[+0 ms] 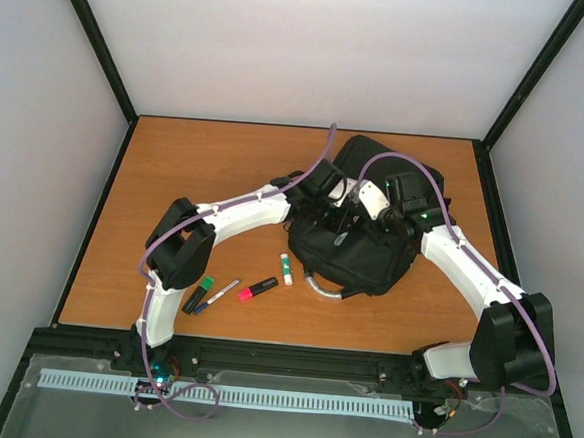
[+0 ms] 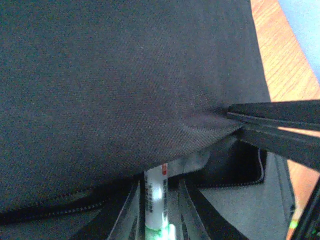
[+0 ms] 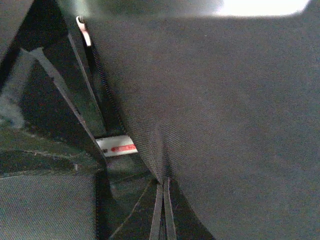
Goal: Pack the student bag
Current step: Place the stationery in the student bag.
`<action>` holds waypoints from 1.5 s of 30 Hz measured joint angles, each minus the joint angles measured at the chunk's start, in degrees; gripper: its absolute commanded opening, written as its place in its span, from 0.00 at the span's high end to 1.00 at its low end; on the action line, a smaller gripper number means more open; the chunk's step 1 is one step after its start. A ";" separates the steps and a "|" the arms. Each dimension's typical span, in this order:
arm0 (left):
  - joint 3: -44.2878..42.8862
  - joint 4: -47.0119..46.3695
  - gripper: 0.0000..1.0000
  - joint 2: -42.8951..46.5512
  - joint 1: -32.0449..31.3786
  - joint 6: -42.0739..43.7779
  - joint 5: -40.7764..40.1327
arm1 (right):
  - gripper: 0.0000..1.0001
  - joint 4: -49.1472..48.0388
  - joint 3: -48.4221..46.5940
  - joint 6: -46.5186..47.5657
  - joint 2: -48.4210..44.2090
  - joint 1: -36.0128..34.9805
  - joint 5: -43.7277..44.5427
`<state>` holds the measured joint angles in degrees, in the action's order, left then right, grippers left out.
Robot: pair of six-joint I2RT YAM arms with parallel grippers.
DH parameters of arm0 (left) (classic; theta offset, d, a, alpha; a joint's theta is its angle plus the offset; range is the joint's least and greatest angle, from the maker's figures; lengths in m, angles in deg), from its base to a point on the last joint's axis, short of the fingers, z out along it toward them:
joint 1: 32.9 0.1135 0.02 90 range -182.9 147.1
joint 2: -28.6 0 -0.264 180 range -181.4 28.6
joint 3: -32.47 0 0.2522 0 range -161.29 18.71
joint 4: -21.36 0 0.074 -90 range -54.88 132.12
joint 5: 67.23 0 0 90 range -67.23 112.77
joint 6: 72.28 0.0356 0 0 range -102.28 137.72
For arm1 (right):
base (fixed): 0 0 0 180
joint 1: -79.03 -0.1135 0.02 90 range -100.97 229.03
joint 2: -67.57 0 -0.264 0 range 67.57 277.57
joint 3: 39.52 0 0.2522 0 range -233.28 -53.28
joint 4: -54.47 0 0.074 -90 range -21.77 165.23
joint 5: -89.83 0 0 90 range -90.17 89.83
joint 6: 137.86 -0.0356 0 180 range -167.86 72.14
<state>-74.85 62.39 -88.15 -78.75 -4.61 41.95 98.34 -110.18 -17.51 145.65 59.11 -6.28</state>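
The bag (image 1: 370,255) lies right of the tabletop (image 1: 175,171) centre. In the top view its long axis runs roughly 1 to 7 o'clock, with the grey loop (image 1: 323,287) at the 7 o'clock end, nearest the arm bases. Both arms meet over its middle. The right pincer (image 3: 163,200) is closed flat on a fold of the bag's cloth, holding up the lip of a zipped pocket; in my left wrist view it enters from 3 o'clock. The left pincer (image 2: 159,182) stands narrow around a white stick (image 2: 155,195) with red and green marks. The stick's long axis points to 12 o'clock, straight under that raised lip. I cannot tell whether the fingers grip it or only flank it. The pocket mouth lies dead ahead of the stick, so I judge a short push along its own axis is what comes next, and the left arm is the one placed for it. The gap under the lip looks tight. Open room lies at 9 o'clock of the bag, where a red marker (image 1: 257,289), a pen (image 1: 219,294) and a green marker (image 1: 199,293) wait; at 3 o'clock the tabletop edge is near.
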 measured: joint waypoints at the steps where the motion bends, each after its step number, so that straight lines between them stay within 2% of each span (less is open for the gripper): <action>1: -0.04 0.22 0.67 0.00 -0.02 0.13 -0.33 | 0.97 0.09 0.02 0.00 0.02 0.00 -0.09; 6: 2.82 0.57 0.53 2.29 0.00 0.17 -2.08 | 0.97 0.13 0.02 -0.02 0.13 0.00 -0.57; 15: 12.20 1.33 0.52 17.62 0.09 0.66 -4.70 | 0.97 0.13 0.02 -0.20 0.31 0.00 -0.57; 18: 15.72 0.92 0.60 20.48 0.11 1.01 -6.62 | 0.97 0.13 0.02 -0.20 0.31 0.00 -0.57; 20: 17.86 0.68 0.69 20.57 0.11 1.29 -7.30 | 0.97 0.13 0.04 -0.20 0.42 0.00 -0.59; 22: 20.35 0.22 0.83 20.04 0.11 1.51 -7.41 | 0.97 0.11 0.04 -0.22 0.68 0.00 -0.74; 24: 22.23 -0.42 0.89 19.26 0.11 1.31 -7.06 | 0.97 0.13 0.04 -0.28 0.83 0.00 -0.83; 33: 22.51 -5.97 0.92 14.67 0.13 0.63 -4.37 | 0.97 0.11 0.07 -0.70 0.85 0.00 -1.03; 41: 10.36 -6.75 0.93 3.65 0.37 0.63 -4.81 | 0.97 0.15 0.09 -0.81 0.83 0.02 -1.07; 45: 6.49 -8.76 0.94 1.49 0.57 0.24 -6.99 | 0.97 0.07 0.09 -0.83 0.85 0.00 -0.98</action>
<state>-68.35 53.63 -86.66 -78.18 -4.37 34.96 98.41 -110.10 -18.34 146.50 59.11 -7.26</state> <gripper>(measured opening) 0.064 0.036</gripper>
